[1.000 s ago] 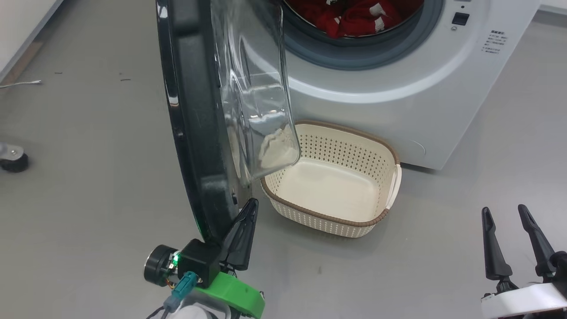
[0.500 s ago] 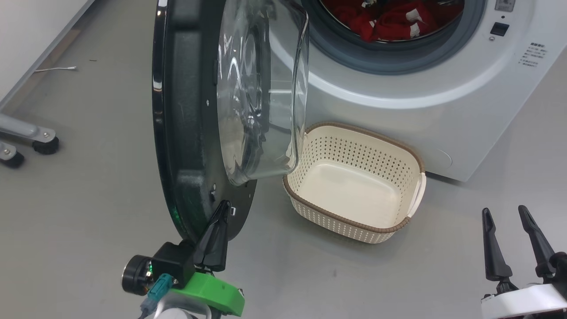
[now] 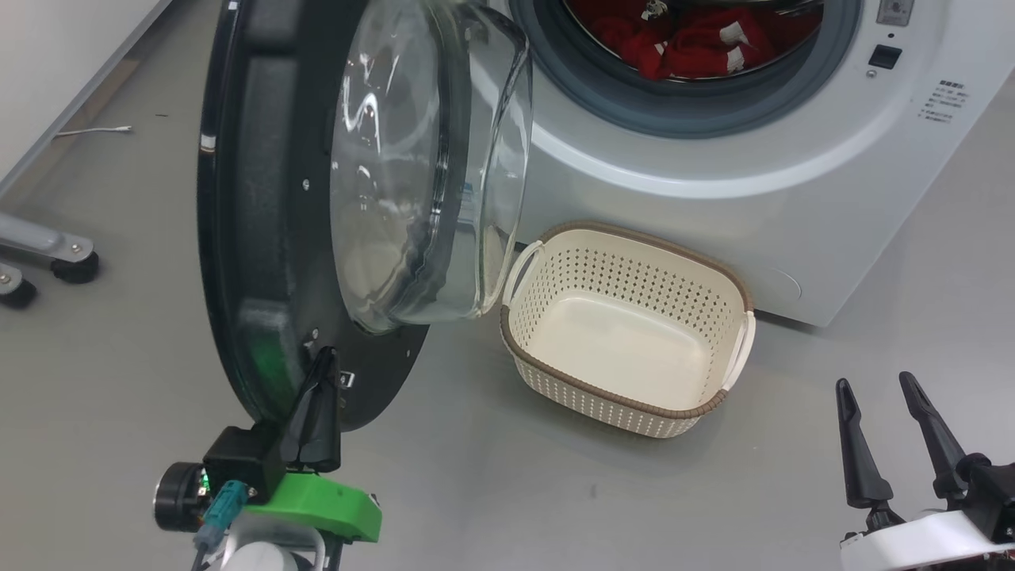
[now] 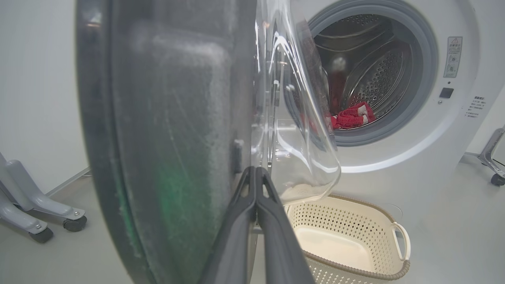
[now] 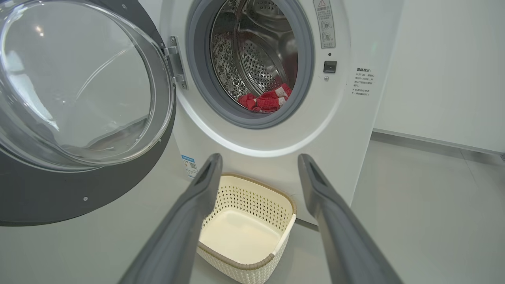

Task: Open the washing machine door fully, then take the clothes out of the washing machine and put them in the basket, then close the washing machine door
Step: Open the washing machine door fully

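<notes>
Black-rimmed door (image 3: 238, 238) pushed wider to the left over the last second by left gripper (image 3: 323, 361), fingers pressed together at its near lower edge. Probably not fully open yet. Red clothes (image 3: 690, 47) just inside washing machine (image 3: 793, 198); basket (image 3: 618, 392) empty; right gripper (image 3: 875, 381) spread, idle.

A grey caster-footed stand leg (image 3: 36, 238) rests on the grey floor (image 3: 119, 381), near a thin white cable (image 3: 95, 130).

Lab-like test room, washing machine (image 3: 714, 206) on bare grey floor (image 3: 119, 381), plain white walls (image 5: 446, 71), wheeled metal frames (image 3: 44, 240)
</notes>
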Tool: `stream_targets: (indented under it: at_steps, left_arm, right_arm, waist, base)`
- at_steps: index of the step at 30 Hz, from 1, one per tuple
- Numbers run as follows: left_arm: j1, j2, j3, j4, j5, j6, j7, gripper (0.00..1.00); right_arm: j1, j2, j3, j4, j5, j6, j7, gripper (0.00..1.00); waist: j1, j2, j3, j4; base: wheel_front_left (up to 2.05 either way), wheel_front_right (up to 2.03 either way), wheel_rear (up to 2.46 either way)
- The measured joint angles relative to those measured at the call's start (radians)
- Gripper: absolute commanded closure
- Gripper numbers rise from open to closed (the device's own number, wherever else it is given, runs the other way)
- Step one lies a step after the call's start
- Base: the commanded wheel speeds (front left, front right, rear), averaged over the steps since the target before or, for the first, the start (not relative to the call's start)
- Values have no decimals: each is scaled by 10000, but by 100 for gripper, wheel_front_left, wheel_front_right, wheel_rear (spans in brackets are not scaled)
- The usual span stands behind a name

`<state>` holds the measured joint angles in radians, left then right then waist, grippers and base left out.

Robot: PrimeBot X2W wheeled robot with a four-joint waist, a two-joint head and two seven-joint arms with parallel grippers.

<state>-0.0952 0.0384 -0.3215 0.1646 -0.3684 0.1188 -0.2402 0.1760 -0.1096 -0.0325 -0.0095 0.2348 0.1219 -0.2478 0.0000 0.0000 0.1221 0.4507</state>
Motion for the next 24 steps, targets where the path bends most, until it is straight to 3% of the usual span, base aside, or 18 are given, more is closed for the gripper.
stream_targets:
  at_steps: [24]
  left_arm:
    - [-517, -136, 3331, 802, 326, 0, -90, 100]
  right_arm:
    - [-255, -174, -150, -151, 35, 0, 0, 0]
  waist:
    - [0, 0, 738, -1172]
  base:
    - [0, 0, 0]
